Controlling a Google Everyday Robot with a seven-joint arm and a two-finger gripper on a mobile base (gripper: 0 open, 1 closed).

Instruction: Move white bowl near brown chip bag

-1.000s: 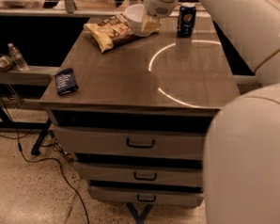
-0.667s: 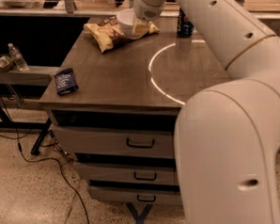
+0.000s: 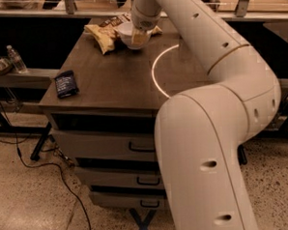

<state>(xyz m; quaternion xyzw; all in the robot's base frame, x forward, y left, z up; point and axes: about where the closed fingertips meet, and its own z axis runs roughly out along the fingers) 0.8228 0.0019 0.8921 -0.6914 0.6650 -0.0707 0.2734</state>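
Lettering on the brown chip bag [image 3: 102, 36] and the pale print on the dark blue packet [image 3: 65, 84], which lies near the front-left corner of the worktop [image 3: 113, 84], I cannot read. The white bowl [image 3: 125, 36] is at the far-left corner, in front of the bag's right part. I cannot make out its contents. My gripper [image 3: 139, 36] is opening at the bowl's right rim, one finger inside.

My arm [image 3: 213, 50]: thick cream-white shells, glossy, rounded at joints. Small dark oval holes dotted along segments. Thin seam lines ring upper tube near bend. Lower segment bulbous, widest part I see. Claw [image 3: 140, 37] pale tan, at far end of counter [image 3: 108, 85].
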